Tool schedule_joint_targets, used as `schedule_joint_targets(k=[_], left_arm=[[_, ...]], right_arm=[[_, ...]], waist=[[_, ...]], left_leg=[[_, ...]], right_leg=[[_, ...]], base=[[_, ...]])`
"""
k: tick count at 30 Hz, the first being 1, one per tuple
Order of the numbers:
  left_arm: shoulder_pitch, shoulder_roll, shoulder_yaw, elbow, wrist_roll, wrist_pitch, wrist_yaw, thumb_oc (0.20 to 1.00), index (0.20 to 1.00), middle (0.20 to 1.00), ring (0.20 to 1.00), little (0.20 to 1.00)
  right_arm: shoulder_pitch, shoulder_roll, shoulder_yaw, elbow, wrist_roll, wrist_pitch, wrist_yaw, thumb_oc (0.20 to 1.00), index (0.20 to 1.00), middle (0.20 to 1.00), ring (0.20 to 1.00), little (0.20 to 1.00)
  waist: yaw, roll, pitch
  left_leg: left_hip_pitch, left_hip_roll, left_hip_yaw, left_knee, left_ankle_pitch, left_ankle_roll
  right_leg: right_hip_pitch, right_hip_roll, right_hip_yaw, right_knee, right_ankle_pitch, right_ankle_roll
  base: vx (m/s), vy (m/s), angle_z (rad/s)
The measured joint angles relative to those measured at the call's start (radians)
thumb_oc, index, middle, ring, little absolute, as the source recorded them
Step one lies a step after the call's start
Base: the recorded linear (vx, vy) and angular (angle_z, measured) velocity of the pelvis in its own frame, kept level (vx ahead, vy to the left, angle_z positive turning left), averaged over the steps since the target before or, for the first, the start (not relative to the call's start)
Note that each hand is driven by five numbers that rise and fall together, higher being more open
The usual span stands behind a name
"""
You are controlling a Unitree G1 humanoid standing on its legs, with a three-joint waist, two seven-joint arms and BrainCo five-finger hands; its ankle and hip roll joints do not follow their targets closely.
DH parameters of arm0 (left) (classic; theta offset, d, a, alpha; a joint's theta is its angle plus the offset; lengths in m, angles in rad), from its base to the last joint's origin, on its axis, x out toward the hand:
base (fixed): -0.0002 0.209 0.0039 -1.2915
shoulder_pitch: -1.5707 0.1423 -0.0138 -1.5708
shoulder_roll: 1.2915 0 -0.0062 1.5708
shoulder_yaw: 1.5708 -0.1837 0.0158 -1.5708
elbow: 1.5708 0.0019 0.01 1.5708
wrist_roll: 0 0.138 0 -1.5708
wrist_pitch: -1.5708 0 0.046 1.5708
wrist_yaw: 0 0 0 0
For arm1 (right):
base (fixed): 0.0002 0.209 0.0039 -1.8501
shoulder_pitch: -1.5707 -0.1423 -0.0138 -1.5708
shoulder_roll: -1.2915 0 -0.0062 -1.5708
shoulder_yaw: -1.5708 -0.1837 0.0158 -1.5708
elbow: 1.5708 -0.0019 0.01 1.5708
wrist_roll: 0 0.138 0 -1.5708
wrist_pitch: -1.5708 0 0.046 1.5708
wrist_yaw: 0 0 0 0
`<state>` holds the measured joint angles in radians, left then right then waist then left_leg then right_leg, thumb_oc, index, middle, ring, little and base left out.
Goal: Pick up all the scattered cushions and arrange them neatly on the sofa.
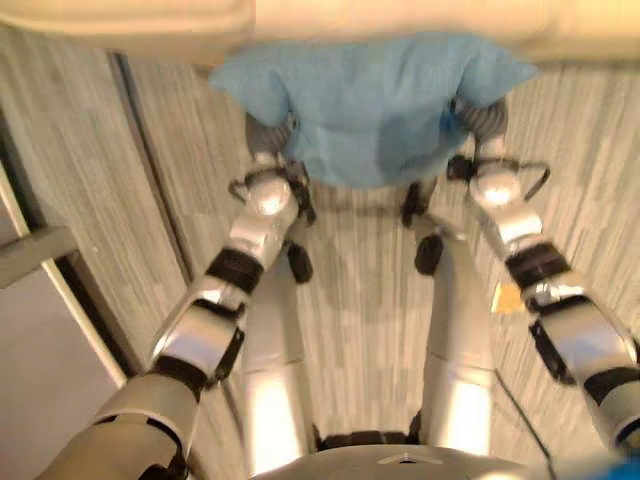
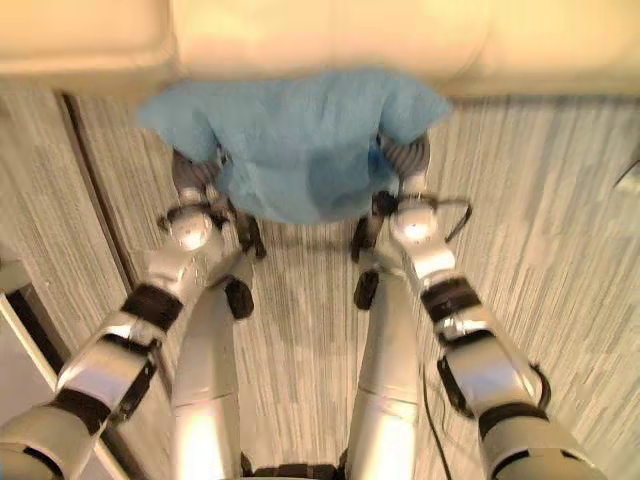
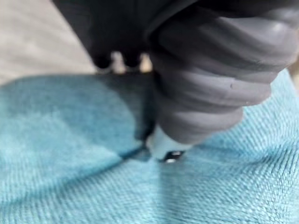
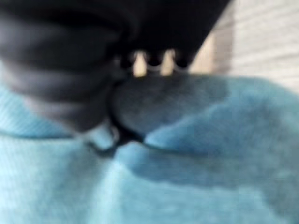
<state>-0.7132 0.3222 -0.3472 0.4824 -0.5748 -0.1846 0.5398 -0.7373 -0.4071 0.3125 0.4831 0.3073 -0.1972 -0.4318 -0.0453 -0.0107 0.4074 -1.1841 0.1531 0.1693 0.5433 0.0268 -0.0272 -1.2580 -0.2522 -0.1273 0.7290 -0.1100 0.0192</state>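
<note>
A light blue cushion [image 1: 370, 100] hangs off the floor between my two hands, just in front of the cream sofa [image 1: 400, 20]. My left hand [image 1: 265, 135] grips its left side and my right hand [image 1: 487, 118] its right side. The cushion's upper edge overlaps the sofa's front edge [image 2: 300, 45]. In the left wrist view the thumb of my left hand [image 3: 210, 70] digs into the blue cloth [image 3: 70, 140] and creases it. My right hand [image 4: 56, 70] pinches a fold of the cushion [image 4: 210, 149] the same way. The other fingers are hidden behind the cushion.
Grey striped floor [image 1: 370, 300] runs from me to the sofa. A dark strip [image 1: 150, 200] crosses the floor on the left, with a pale panel [image 1: 40, 340] beyond it at the lower left.
</note>
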Motion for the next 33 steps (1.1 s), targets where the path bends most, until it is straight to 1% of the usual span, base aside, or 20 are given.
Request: schedule_joint_targets(k=[3,5,8,11,13,15,16,17,18,19,21,24,26,27,28,29,30,31,32,33], left_arm=[[0.099,-0.003,0.015,-0.081,0.017,-0.011,-0.060,0.200,0.200,0.200,0.200,0.200],[0.167,-0.027,0.018,-0.087,0.017,-0.012,-0.076,0.200,0.200,0.200,0.200,0.200],[0.252,-0.045,0.018,-0.102,0.017,-0.025,-0.097,0.200,0.200,0.200,0.200,0.200],[0.327,-0.045,0.014,-0.118,0.014,-0.024,-0.143,0.200,0.200,0.200,0.200,0.200],[0.366,-0.045,0.011,-0.119,0.014,-0.028,-0.155,0.200,0.200,0.200,0.200,0.200],[0.426,-0.030,-0.004,-0.120,0.006,-0.027,-0.192,0.200,0.200,0.200,0.200,0.200],[0.466,-0.019,-0.006,-0.129,0.006,-0.027,-0.205,0.200,0.200,0.200,0.200,0.200],[0.579,-0.006,-0.004,-0.182,0.006,-0.026,-0.225,0.200,0.200,0.200,0.200,0.200],[0.618,-0.001,0.001,-0.189,0.007,-0.024,-0.240,0.200,0.200,0.200,0.200,0.200],[0.670,-0.010,-0.001,-0.195,0.007,-0.023,-0.259,0.200,0.200,0.200,0.200,0.200],[0.674,-0.016,-0.006,-0.191,0.009,-0.017,-0.263,0.200,0.200,0.200,0.200,0.200],[0.661,-0.043,-0.016,-0.185,0.018,-0.011,-0.288,0.200,0.200,0.200,0.200,0.200],[0.661,-0.056,-0.029,-0.180,0.018,0.018,-0.304,0.200,0.200,0.200,0.200,0.200],[0.663,-0.062,-0.025,-0.181,0.018,0.020,-0.306,0.200,0.200,0.200,0.200,0.200],[0.671,-0.062,-0.013,-0.180,0.018,0.021,-0.311,0.200,0.200,0.200,0.200,0.200],[0.681,-0.062,-0.014,-0.179,0.017,0.022,-0.311,0.200,0.200,0.200,0.200,0.200],[0.683,-0.057,-0.015,-0.180,0.018,0.022,-0.312,0.200,0.200,0.200,0.200,0.200],[0.679,-0.066,-0.016,-0.181,0.018,0.022,-0.314,0.200,0.200,0.200,0.200,0.200],[0.676,-0.078,-0.017,-0.181,0.018,0.021,-0.315,0.200,0.200,0.200,0.200,0.200],[0.674,-0.084,-0.022,-0.181,0.021,0.023,-0.321,0.200,0.200,0.200,0.200,0.200]], right_arm=[[0.136,0.013,-0.068,-0.076,-0.001,-0.016,0.029,0.200,0.200,0.200,0.200,0.200],[0.205,0.043,-0.060,-0.076,0.000,-0.016,0.038,0.200,0.200,0.200,0.200,0.200],[0.296,0.052,-0.051,-0.105,0.000,-0.019,0.054,0.200,0.200,0.200,0.200,0.200],[0.410,0.059,-0.055,-0.134,-0.005,-0.019,0.084,0.200,0.200,0.200,0.200,0.200],[0.461,0.074,-0.051,-0.142,-0.009,-0.019,0.093,0.200,0.200,0.200,0.200,0.200],[0.534,0.081,-0.061,-0.150,-0.022,-0.018,0.119,0.200,0.200,0.200,0.200,0.200],[0.577,0.085,-0.058,-0.152,-0.034,-0.016,0.127,0.200,0.200,0.200,0.200,0.200],[0.633,0.096,-0.051,-0.160,-0.052,-0.015,0.156,0.200,0.200,0.200,0.200,0.200],[0.667,0.095,-0.055,-0.165,-0.060,-0.014,0.168,0.200,0.200,0.200,0.200,0.200],[0.705,0.097,-0.050,-0.171,-0.069,-0.008,0.184,0.200,0.200,0.200,0.200,0.200],[0.734,0.090,-0.053,-0.175,-0.075,-0.008,0.188,0.200,0.200,0.200,0.200,0.200],[0.754,0.060,-0.075,-0.170,-0.077,-0.004,0.192,0.200,0.200,0.200,0.200,0.200],[0.777,0.043,-0.102,-0.175,-0.088,-0.004,0.199,0.200,0.200,0.200,0.200,0.200],[0.774,0.040,-0.107,-0.176,-0.090,-0.003,0.200,0.200,0.200,0.200,0.200,0.200],[0.774,0.041,-0.110,-0.176,-0.098,-0.001,0.206,0.200,0.200,0.200,0.200,0.200],[0.779,0.044,-0.107,-0.182,-0.107,0.000,0.213,0.200,0.200,0.200,0.200,0.200],[0.780,0.042,-0.104,-0.185,-0.108,0.000,0.212,0.200,0.200,0.200,0.200,0.200],[0.779,0.039,-0.107,-0.186,-0.108,0.000,0.206,0.200,0.200,0.200,0.200,0.200],[0.772,0.032,-0.120,-0.187,-0.108,0.001,0.202,0.200,0.200,0.200,0.200,0.200],[0.775,0.028,-0.135,-0.185,-0.111,0.005,0.200,0.200,0.200,0.200,0.200,0.200]], waist=[[0.002,-0.003,0.002],[-0.002,-0.008,-0.012],[-0.004,-0.012,-0.025],[-0.008,-0.015,-0.029],[-0.021,-0.020,-0.066],[-0.030,-0.031,-0.090],[-0.042,-0.032,-0.123],[-0.040,-0.038,-0.165],[-0.042,-0.028,-0.195],[-0.022,-0.028,-0.229],[-0.035,-0.018,-0.266],[-0.047,-0.011,-0.268],[-0.048,-0.008,-0.269],[-0.048,-0.004,-0.267],[-0.045,-0.012,-0.262],[-0.035,-0.023,-0.261],[-0.021,-0.026,-0.261],[-0.018,-0.036,-0.256],[-0.010,-0.029,-0.257],[-0.015,-0.024,-0.259]], left_leg=[[0.170,-0.009,0.005,-0.108,0.022,-0.008],[0.264,-0.016,0.012,-0.171,0.046,-0.010],[0.394,-0.028,0.022,-0.215,0.035,-0.011],[0.589,-0.041,0.047,-0.303,0.035,-0.009],[0.649,-0.047,0.054,-0.331,0.032,-0.009],[0.824,-0.058,0.094,-0.400,0.020,-0.007],[0.884,-0.064,0.106,-0.431,0.013,-0.019],[1.026,-0.059,0.172,-0.515,0.014,-0.020],[1.076,-0.051,0.205,-0.560,0.020,-0.033],[1.146,-0.049,0.241,-0.604,0.032,-0.033],[1.146,-0.037,0.234,-0.602,0.028,-0.043],[1.142,-0.006,0.204,-0.576,0.038,-0.052],[1.134,0.024,0.180,-0.509,0.042,-0.051],[1.139,0.034,0.172,-0.489,0.045,-0.062],[1.132,0.046,0.139,-0.438,0.044,-0.077],[1.131,0.046,0.110,-0.402,0.060,-0.097],[1.120,0.040,0.081,-0.372,0.055,-0.103],[1.087,0.022,0.015,-0.329,0.021,-0.119],[1.077,-0.013,-0.029,-0.352,0.009,-0.119],[1.060,-0.075,-0.025,-0.434,-0.005,-0.104]], right_leg=[[0.170,0.004,-0.023,-0.096,0.018,0.011],[0.257,0.011,-0.030,-0.147,0.039,0.012],[0.388,0.013,-0.032,-0.203,0.038,0.018],[0.583,0.024,-0.035,-0.304,0.060,0.045],[0.644,0.024,-0.035,-0.346,0.066,0.055],[0.810,0.029,-0.022,-0.444,0.091,0.078],[0.864,0.034,-0.022,-0.491,0.097,0.092],[0.966,0.047,-0.016,-0.572,0.129,0.097],[1.003,0.044,-0.046,-0.600,0.130,0.104],[1.042,0.034,-0.107,-0.628,0.152,0.126],[1.064,0.052,-0.115,-0.649,0.156,0.122],[1.108,0.082,-0.148,-0.686,0.163,0.110],[1.170,0.104,-0.173,-0.725,0.163,0.098],[1.173,0.113,-0.180,-0.731,0.146,0.087],[1.182,0.116,-0.174,-0.726,0.135,0.065],[1.199,0.116,-0.152,-0.732,0.138,0.059],[1.214,0.115,-0.137,-0.735,0.143,0.039],[1.218,0.110,-0.129,-0.754,0.148,0.022],[1.212,0.108,-0.112,-0.765,0.158,0.018],[1.215,0.108,-0.100,-0.795,0.171,0.015]], base=[[-0.02,0.045,-0.01],[0.01,0.049,-0.05],[0.07,0.070,-0.09],[0.07,0.075,-0.13],[0.07,0.102,-0.12],[0.20,0.116,-0.35],[0.30,0.068,-0.84],[0.20,0.000,-0.85],[0.18,-0.065,-1.25],[0.07,-0.075,-0.78],[0.09,-0.136,-0.21],[0.08,-0.209,0.23],[0.14,-0.186,0.23],[0.13,-0.127,0.04],[0.04,-0.021,-0.23],[0.04,-0.020,-0.30],[0.14,-0.015,-0.31],[0.17,0.005,-0.35],[0.27,0.036,-0.31],[0.20,0.063,-0.27]])
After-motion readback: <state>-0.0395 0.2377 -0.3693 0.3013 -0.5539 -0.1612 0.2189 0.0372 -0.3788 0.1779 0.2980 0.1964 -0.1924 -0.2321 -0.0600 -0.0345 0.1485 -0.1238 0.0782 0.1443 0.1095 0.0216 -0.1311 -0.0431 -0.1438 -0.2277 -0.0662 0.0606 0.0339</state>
